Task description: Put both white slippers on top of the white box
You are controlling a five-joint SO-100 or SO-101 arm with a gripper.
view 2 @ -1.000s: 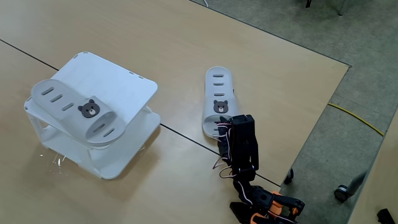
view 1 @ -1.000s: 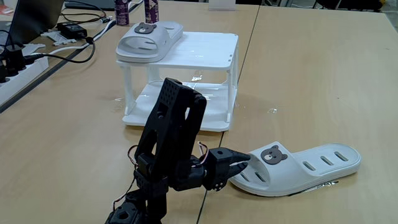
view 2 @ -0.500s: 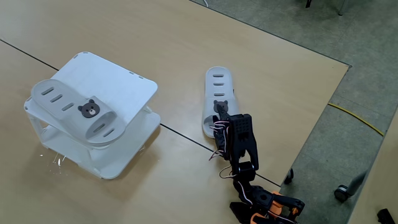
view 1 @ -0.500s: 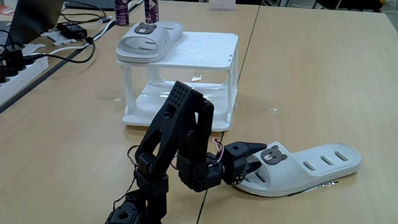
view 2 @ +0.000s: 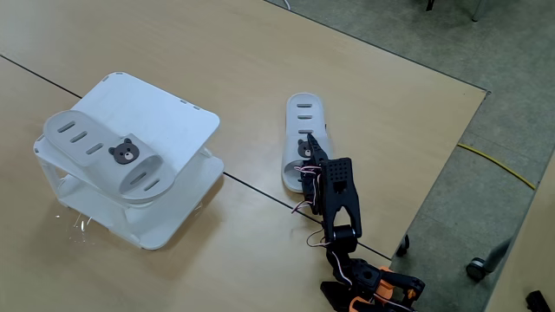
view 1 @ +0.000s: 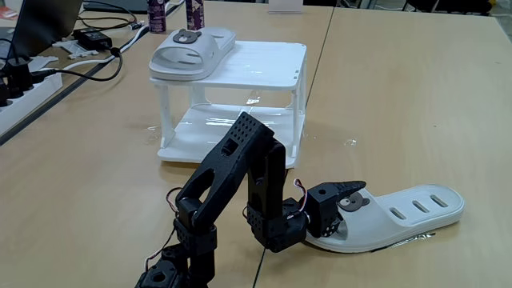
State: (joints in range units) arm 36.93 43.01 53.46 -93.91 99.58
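One white slipper (view 1: 190, 50) (view 2: 106, 152) lies on the flat top of the white box (view 1: 260, 64) (view 2: 169, 117), along its left side in a fixed view. The other white slipper (view 1: 404, 211) (view 2: 304, 123) lies flat on the table, its bear badge facing up. My black gripper (view 1: 346, 206) (view 2: 310, 152) is at that slipper's strap end and stands open. Its upper finger (view 1: 349, 187) reaches just above the bear badge, and the lower one sits low at the slipper's opening. I cannot tell whether the fingers touch the strap.
A power strip (view 1: 24, 88), cables (view 1: 96, 60) and a laptop (view 1: 44, 24) crowd the far left of the table. Two bottles (view 1: 176, 12) stand behind the box. The table's edge (view 2: 451, 165) runs close beside the arm base, with floor beyond it.
The arm has stretched forward, and the gripper has moved from just short of the table slipper to over its strap and bear badge. Neither slipper has moved.
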